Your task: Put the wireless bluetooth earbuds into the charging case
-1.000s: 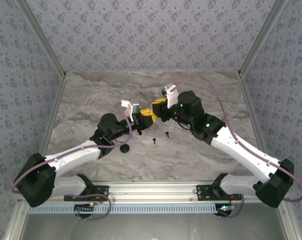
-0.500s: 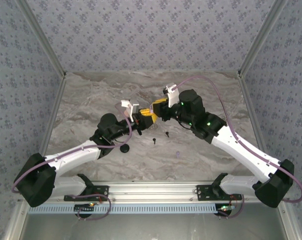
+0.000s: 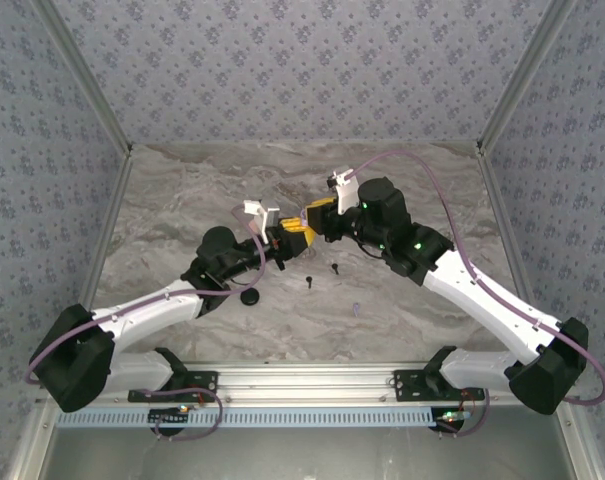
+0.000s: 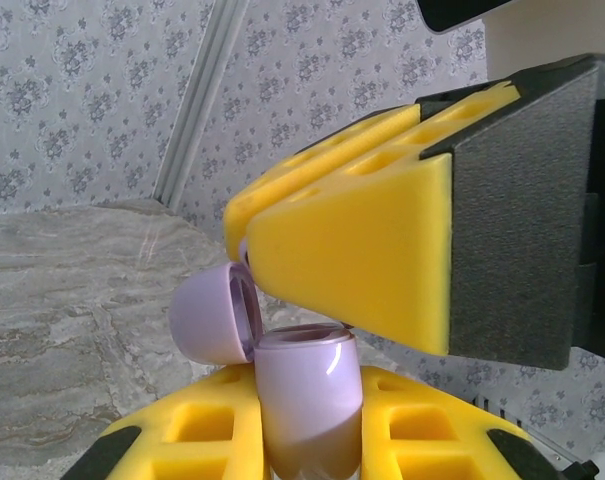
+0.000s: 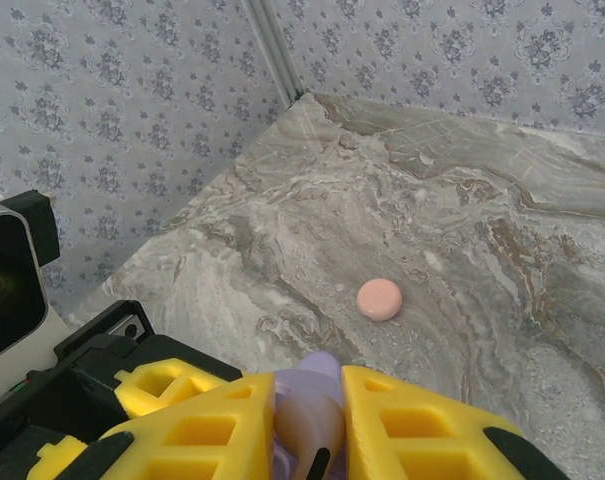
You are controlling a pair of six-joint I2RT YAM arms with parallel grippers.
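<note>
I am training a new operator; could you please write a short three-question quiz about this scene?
1. True or false: the lid of the lavender charging case stands open.
2. What grips the case? A) the left gripper B) a human hand C) nothing
3. Fill in: the round disc in the right wrist view is ____ in colour.
Key: 1 true; 2 A; 3 pink.

arms (image 3: 147, 308) white, black joints | fingers (image 4: 352, 250) yellow foam, apparently | cables (image 3: 398, 151) lilac
</note>
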